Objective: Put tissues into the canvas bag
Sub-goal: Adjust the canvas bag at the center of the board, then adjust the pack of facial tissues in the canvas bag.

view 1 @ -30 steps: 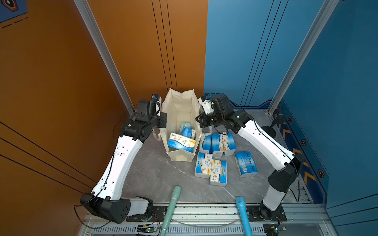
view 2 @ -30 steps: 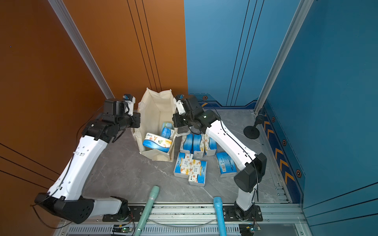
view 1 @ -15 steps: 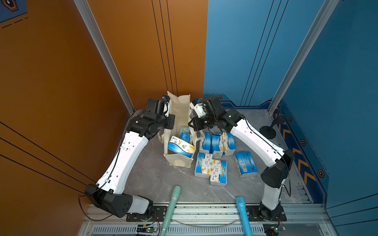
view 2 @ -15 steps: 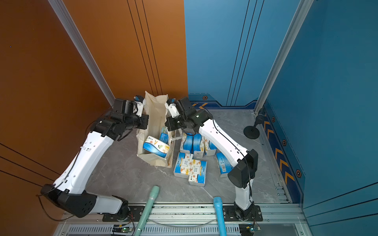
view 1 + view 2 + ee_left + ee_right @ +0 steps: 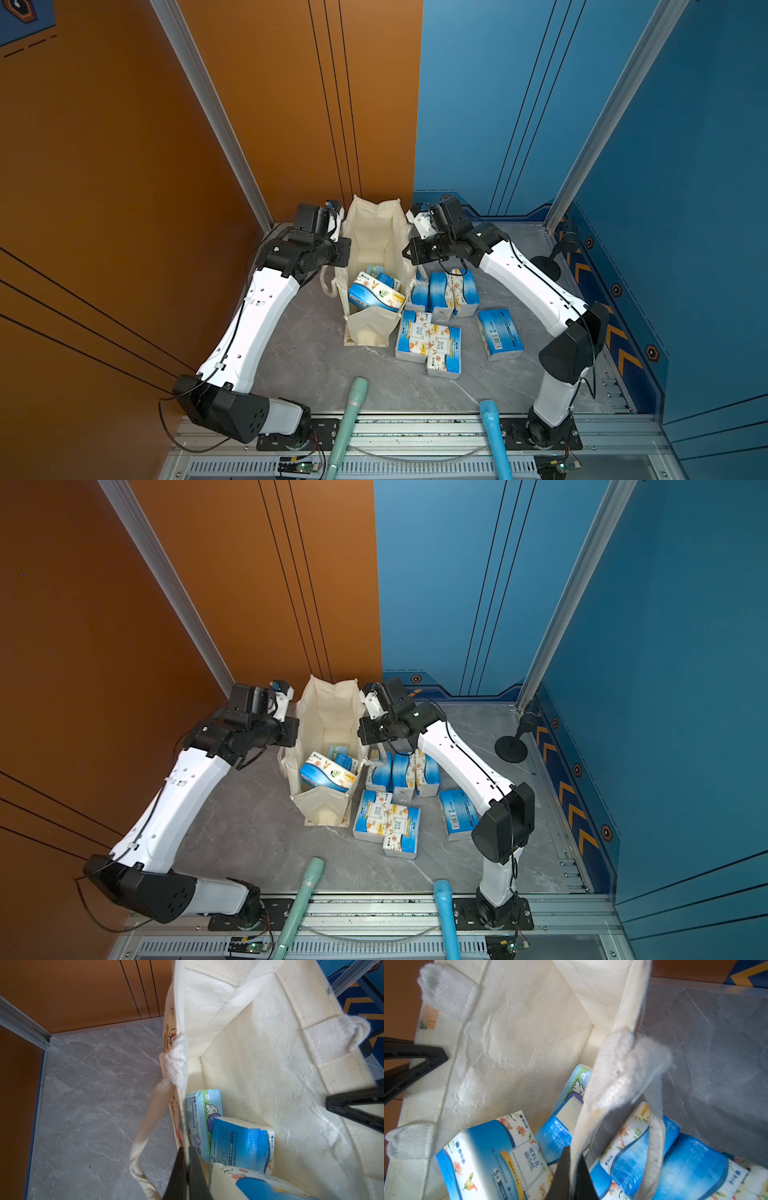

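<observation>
I operate in a robotics lab cell: orange wall panels (image 5: 124,166) and blue wall panels (image 5: 498,104) on aluminium profiles (image 5: 210,112), grey marbled desk (image 5: 316,365), arm bases (image 5: 249,415) bolted to a front rail (image 5: 415,428), exposed circuit board (image 5: 299,467).

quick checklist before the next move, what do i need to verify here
1. left pincer shut on the canvas bag rim: ok.
2. right pincer shut on the opposite rim: ok.
3. Bag mouth spread open between the two: ok.
4. Room above the packs inside: ok, they sit low and the walls above them are bare.
5. A pincer free to pick up the loose packs on the table: not ok, both are holding the bag.
6. near end panel out of the way of the opening: cannot tell, it folds inward.
</observation>
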{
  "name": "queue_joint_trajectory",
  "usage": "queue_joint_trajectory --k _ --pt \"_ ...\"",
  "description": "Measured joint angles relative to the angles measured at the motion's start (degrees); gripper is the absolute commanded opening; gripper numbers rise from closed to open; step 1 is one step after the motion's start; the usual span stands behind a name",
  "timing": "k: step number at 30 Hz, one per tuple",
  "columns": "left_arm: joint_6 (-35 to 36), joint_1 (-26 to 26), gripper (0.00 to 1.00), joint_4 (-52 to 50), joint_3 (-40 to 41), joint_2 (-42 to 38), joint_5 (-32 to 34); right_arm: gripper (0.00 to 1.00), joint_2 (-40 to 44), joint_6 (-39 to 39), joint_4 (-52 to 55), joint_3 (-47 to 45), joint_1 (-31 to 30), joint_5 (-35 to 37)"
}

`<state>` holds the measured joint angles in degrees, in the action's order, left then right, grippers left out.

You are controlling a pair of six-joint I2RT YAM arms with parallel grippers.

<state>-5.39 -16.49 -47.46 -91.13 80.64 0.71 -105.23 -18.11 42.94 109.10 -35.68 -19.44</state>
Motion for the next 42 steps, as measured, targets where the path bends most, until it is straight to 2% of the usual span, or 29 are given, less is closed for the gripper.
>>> queue_joint_trajectory --k 5,7,11,13,16,24,30,39,42 --pt "0.0 0.0 0.0 1.5 0.2 0.8 -0.9 0.27 -1.0 -0.1 0.0 0.0 0.0 0.2" --pt "0.0 0.0 0.0 2.3 0.5 0.6 -1.3 0.29 -1.1 0.2 -0.1 0.0 0.1 0.2" --pt "0.0 0.0 0.0 4.2 2.3 -0.5 -2.5 0.44 -1.1 0.2 -0.6 0.0 0.1 0.2" --pt "0.0 0.0 0.0 4.7 2.6 -0.6 -3.0 0.55 -1.1 0.2 -1.0 0.0 0.1 0.2" --pt "0.0 0.3 0.0 5.2 2.8 -0.6 -3.9 0.63 -0.6 0.5 -2.3 -0.9 0.1 1.2" --pt "-0.1 3.2 0.0 10.9 7.2 -1.4 -7.4 0.67 10.5 0.5 -6.4 -11.8 2.0 5.1" --pt "-0.2 5.5 0.0 13.5 9.4 -2.0 -9.4 0.67 17.0 0.3 -9.0 -16.0 4.6 7.8" --pt "-0.2 6.2 0.0 15.0 11.8 -4.1 -11.0 0.66 19.5 -0.4 -9.5 -25.6 7.7 12.2" --pt "-0.2 6.8 0.0 15.3 12.5 -4.5 -11.5 0.64 19.5 -0.3 -9.5 -28.1 8.1 10.8"
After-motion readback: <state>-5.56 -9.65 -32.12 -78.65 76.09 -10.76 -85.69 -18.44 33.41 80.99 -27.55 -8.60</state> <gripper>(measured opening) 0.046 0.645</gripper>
